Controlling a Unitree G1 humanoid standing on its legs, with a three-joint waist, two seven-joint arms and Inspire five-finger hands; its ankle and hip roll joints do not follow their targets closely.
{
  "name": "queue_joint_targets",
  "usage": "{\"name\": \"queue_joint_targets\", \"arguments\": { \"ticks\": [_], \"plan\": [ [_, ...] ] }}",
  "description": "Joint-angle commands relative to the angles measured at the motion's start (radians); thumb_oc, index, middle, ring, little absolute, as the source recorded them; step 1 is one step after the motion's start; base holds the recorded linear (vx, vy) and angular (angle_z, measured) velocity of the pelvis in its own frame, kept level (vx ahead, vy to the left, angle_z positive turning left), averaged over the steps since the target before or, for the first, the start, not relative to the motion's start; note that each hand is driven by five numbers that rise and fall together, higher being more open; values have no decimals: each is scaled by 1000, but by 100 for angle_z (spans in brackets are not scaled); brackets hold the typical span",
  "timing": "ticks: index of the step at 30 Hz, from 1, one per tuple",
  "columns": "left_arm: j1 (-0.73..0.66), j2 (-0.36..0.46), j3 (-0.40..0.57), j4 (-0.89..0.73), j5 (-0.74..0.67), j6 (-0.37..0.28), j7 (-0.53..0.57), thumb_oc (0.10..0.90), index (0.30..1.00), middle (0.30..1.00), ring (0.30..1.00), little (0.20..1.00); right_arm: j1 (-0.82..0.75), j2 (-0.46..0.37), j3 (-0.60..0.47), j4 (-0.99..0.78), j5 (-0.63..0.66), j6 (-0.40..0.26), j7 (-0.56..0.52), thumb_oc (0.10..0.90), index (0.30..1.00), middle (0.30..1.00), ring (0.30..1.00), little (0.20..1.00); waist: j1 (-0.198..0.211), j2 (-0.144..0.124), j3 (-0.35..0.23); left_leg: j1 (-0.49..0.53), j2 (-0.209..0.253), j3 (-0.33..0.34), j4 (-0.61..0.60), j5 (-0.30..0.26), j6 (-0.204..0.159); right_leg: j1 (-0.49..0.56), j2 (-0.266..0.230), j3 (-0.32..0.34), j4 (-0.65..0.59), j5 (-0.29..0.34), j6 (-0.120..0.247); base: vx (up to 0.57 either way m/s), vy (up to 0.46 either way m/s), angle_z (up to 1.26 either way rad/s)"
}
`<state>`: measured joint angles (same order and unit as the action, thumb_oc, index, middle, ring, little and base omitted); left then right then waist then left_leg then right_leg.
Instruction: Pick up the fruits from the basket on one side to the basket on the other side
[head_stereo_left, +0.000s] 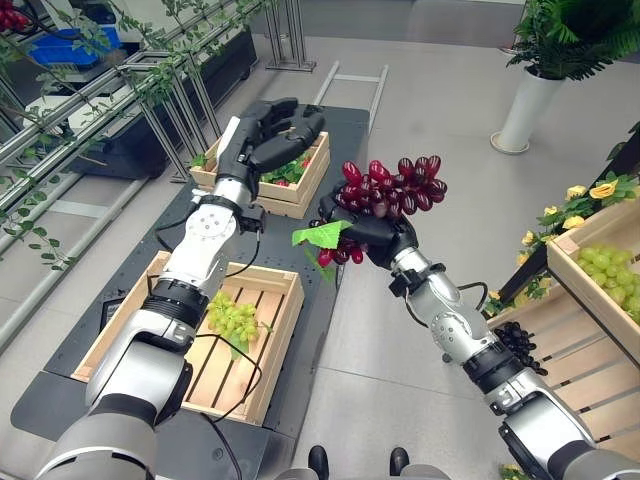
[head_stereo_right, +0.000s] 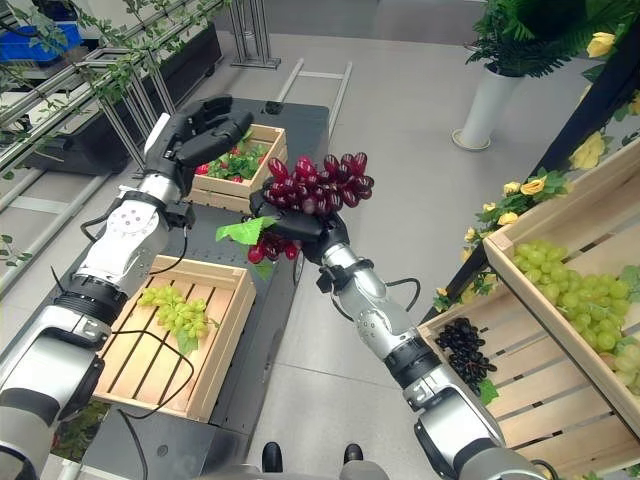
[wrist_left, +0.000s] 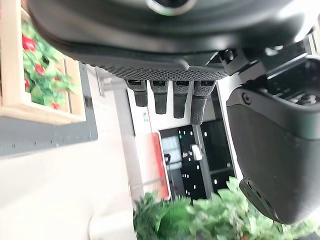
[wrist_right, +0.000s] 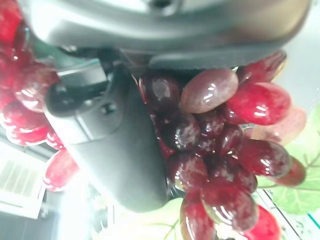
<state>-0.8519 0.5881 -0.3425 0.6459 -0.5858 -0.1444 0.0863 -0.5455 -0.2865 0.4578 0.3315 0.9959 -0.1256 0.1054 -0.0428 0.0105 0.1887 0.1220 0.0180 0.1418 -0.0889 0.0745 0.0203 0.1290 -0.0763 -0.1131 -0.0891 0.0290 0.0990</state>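
Right hand curled tight round red grapes, held up in air between crates. Left hand loose, empty, above far crate. Green grapes already in near-left crate. Red bunch not yet dropped.

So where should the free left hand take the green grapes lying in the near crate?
Probably from above, around the middle of the green grapes: the bunch lies flat on the slats of the near crate, open on top. The left hand, open, hovers further off.
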Motion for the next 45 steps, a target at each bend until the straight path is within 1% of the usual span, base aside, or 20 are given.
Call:
{"name": "queue_joint_targets", "arguments": {
  "ticks": [1,6,7,10,12,13,15,17,18,20,23,25,29,31,33,34,37,40,44,45],
  "plan": [
    [-19,-9,77,110,-12,-159,19,800,900,900,900,900,-28,63,-94,17,58,-154,108,400,300,300,300,300,-22,17,-173,16,9,-50,2,-105,-38,-1,14,-21,2,-34,-49,1,11,-7],
    [67,-29,121,132,-44,-144,-11,800,900,900,900,900,34,56,-106,19,46,-142,130,400,300,300,300,300,-34,15,-171,19,13,-35,2,-102,-39,-5,14,-8,2,-26,-47,7,11,-9],
    [113,-44,135,139,-48,-151,-28,800,900,900,900,900,65,53,-112,20,46,-142,146,400,300,300,300,300,-37,13,-169,19,14,-29,2,-101,-39,-7,15,-4,2,-24,-46,7,7,-30],
    [177,-68,149,139,-42,-155,-45,800,900,900,900,900,106,51,-123,16,49,-146,156,400,300,300,300,300,-41,10,-165,21,15,-22,2,-101,-38,-10,16,0,2,-21,-45,6,8,-15],
    [241,-92,162,134,-42,-150,-45,800,900,900,900,900,147,51,-135,7,52,-146,160,400,300,300,300,300,-45,7,-159,22,15,-16,2,-102,-35,-13,18,7,2,-17,-44,13,19,-15],
    [299,-116,177,129,-35,-155,-35,800,900,900,900,900,181,51,-148,-1,48,-139,168,400,300,300,300,300,-49,5,-152,25,16,-10,2,-103,-33,-14,19,14,2,-16,-44,14,21,-21],
    [334,-130,183,125,-24,-158,-26,800,900,900,900,900,204,49,-152,-2,46,-140,175,400,300,300,300,300,-51,4,-149,27,17,-6,2,-104,-31,-16,20,18,2,-15,-43,14,23,-17],
    [418,-174,188,115,-11,-188,-46,800,900,900,900,900,262,49,-172,-13,33,-135,176,400,300,300,300,300,-57,-2,-140,28,18,4,2,-106,-26,-21,22,29,2,-11,-41,14,27,-18],
    [419,-174,188,114,-11,-188,-46,800,900,900,900,900,263,49,-172,-13,33,-135,176,400,300,300,300,300,-56,-2,-140,28,18,5,2,-106,-26,-21,22,29,2,-11,-41,18,23,-20],
    [493,-215,178,83,0,-197,-71,800,900,900,900,900,320,39,-200,-15,19,-127,184,400,300,300,300,300,-59,-7,-132,30,19,13,2,-108,-23,-24,23,36,2,-6,-38,30,24,-11],
    [576,-245,181,58,19,-200,-97,800,900,900,900,900,393,29,-235,-21,11,-118,201,400,300,300,300,300,-60,-13,-124,33,21,21,2,-109,-22,-27,24,43,2,1,-34,44,17,-3],
    [657,-280,186,49,16,-198,-96,800,900,900,900,900,461,23,-273,-16,-2,-103,206,400,300,300,300,300,-61,-18,-116,34,23,31,2,-109,-21,-30,25,46,2,8,-32,57,12,-10],
    [703,-296,196,53,5,-192,-114,800,900,900,900,900,501,32,-298,-9,-20,-92,193,400,300,300,300,300,-64,-26,-108,33,25,41,2,-109,-20,-36,27,52,2,16,-30,25,1,-19],
    [723,-306,201,46,-43,-199,-167,800,900,900,900,900,524,35,-316,-3,-29,-78,183,400,300,300,300,300,-69,-32,-102,31,26,48,2,-108,-19,-42,28,57,2,22,-28,20,0,-16],
    [743,-314,200,34,-53,-211,-196,800,900,900,900,900,540,38,-329,13,-38,-72,183,400,300,300,300,300,-71,-34,-96,30,28,57,2,-109,-19,-45,28,60,2,26,-27,13,8,-9],
    [760,-322,195,24,-65,-220,-225,800,900,900,900,900,553,39,-337,31,-48,-56,183,400,300,300,300,300,-72,-37,-90,28,28,62,2,-109,-19,-51,28,64,2,31,-26,14,12,-5],
    [771,-327,187,13,-76,-216,-227,800,900,900,900,900,561,41,-338,41,-50,-46,180,400,300,300,300,300,-73,-39,-83,25,28,66,2,-109,-18,-56,29,68,2,34,-24,5,9,-6],
    [777,-338,178,9,-126,-217,-217,800,900,900,900,900,569,46,-336,62,-49,-47,173,400,300,300,300,300,-76,-45,-69,18,29,73,2,-110,-16,-66,30,74,2,40,-22,6,2,-11],
    [743,-362,140,1,-138,-226,-178,800,900,900,900,900,549,47,-321,68,-37,-65,153,400,300,300,300,300,-86,-52,-19,-11,34,82,2,-98,-11,-102,36,95,8,55,-27,-61,10,-13],
    [740,-364,139,1,-138,-226,-177,800,900,900,900,900,547,47,-321,68,-36,-66,150,400,300,300,300,300,-86,-52,-16,-12,34,83,2,-98,-10,-105,37,96,12,54,-28,-66,15,-19]
  ]
}}
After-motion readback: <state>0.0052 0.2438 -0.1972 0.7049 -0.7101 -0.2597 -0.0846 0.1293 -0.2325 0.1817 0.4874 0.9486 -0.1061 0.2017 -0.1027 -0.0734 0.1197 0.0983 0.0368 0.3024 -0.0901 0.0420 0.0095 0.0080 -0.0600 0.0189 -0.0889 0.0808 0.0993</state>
